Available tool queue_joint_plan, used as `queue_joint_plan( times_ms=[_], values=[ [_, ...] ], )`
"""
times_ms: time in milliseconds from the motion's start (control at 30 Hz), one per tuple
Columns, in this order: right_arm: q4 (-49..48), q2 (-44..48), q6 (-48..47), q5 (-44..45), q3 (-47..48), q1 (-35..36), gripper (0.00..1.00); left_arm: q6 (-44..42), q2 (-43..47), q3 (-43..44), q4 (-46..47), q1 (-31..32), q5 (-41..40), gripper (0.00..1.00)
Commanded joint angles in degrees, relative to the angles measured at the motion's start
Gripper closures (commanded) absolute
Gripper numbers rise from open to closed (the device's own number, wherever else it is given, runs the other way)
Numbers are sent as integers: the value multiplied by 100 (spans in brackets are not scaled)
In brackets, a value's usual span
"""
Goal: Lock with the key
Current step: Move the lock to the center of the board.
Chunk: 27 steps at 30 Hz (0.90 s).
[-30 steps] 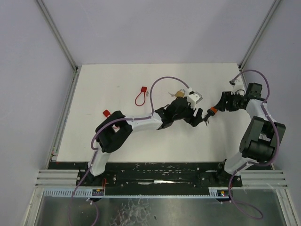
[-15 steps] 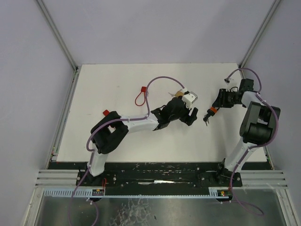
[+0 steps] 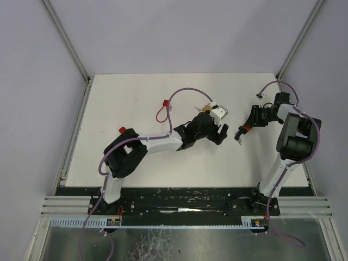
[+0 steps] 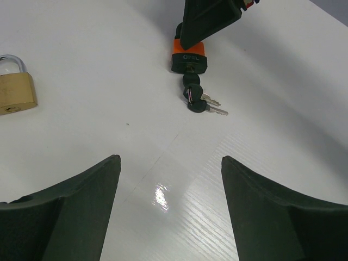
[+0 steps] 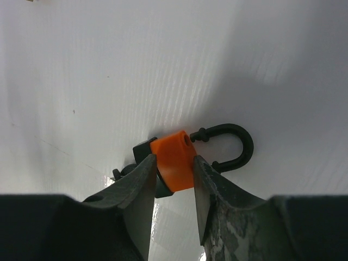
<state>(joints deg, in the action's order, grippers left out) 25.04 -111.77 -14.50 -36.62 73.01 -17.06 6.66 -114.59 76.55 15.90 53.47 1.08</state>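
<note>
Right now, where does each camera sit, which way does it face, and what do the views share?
Top external: fixed above and behind, looking down at the white table; left arm and right arm show whole, bases at bottom.
Left wrist: on the left arm, looking forward low over the table; open left gripper at bottom, brass padlock at left.
Right wrist: on the right arm, looking down at the table; right gripper is closing around the orange padlock.
Shared: all three show the orange padlock; left wrist also shows its keys.
</note>
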Motion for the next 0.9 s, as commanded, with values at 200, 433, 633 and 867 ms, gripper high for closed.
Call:
queue_joint_plan(
  times_ms=[200,433,633,867],
  values=[
    [527,19,-282,-186,140,202,70,-145,203,-89,244,-21,-33,27],
    [728,112,-460,-233,25,501,74,-220,225,-179,402,-24,96,26],
    [747,292,-520,-407,-19,597,73,-440,382,-534,956,-24,451,26],
    [898,346,-752,-532,-9,831,72,-850,743,-1421,2301,-43,1177,22]
  ],
)
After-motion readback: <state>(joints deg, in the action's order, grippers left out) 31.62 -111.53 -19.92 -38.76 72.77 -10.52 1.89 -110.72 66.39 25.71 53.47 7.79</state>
